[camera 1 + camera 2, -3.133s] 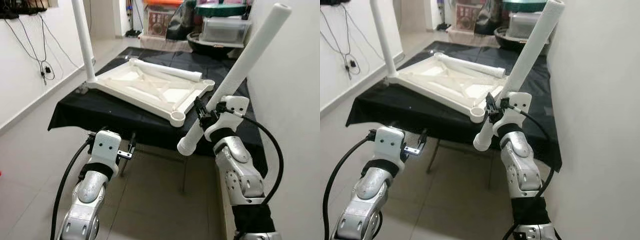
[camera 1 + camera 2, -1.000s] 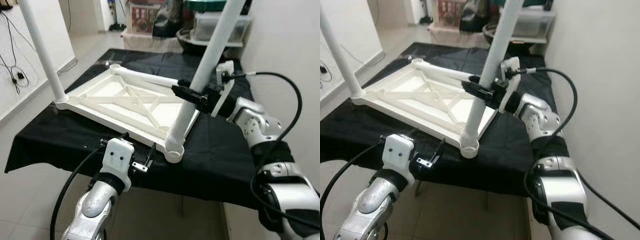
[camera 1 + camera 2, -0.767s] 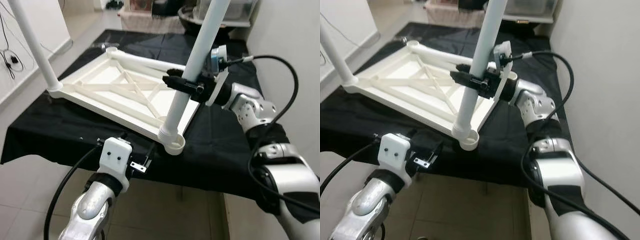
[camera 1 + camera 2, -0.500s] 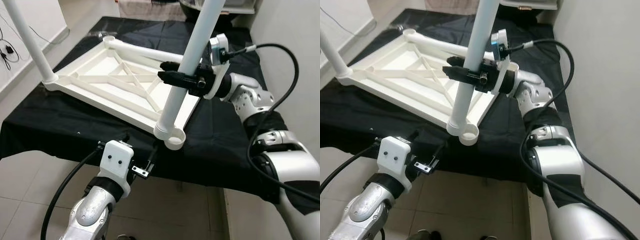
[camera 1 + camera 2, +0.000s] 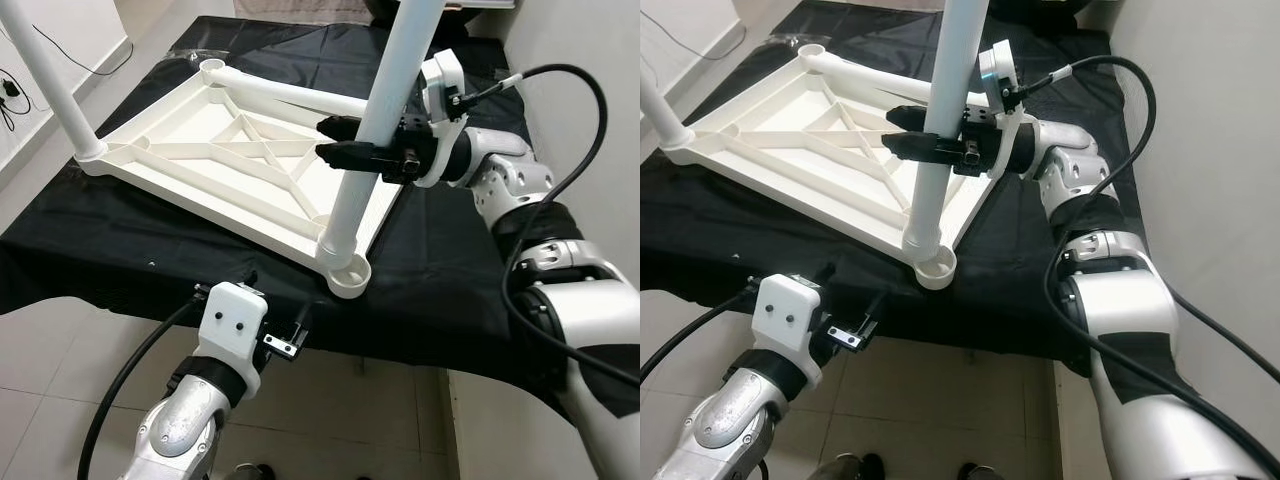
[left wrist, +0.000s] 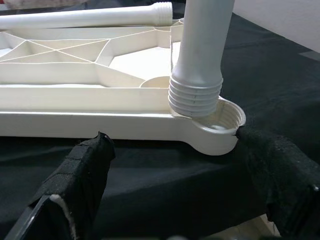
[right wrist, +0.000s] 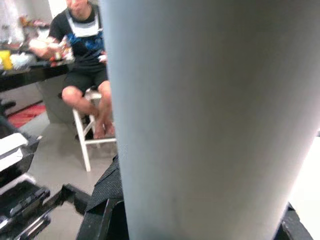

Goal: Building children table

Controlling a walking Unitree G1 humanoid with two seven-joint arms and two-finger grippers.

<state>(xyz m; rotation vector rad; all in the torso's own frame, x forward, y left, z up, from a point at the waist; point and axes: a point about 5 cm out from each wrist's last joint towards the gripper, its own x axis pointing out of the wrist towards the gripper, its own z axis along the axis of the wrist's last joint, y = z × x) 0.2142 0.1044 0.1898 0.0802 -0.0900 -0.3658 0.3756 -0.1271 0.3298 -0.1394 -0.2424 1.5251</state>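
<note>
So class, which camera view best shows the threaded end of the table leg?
The left wrist view: the threaded end sits tilted on the socket rim, ridges visible. The eye views show it small from above; the right wrist view gives only the leg's smooth shaft.

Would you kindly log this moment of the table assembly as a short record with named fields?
Work surface: black cloth
Tabletop: white tabletop, lying upside down
Fitted leg: fitted leg upright at the far left corner
Spare leg: spare leg lying on the tabletop
Right gripper: right gripper shut on held leg
Leg end: threaded end tilted on the rim of the corner socket, not seated
Left gripper: left gripper open, at the near table edge
</note>
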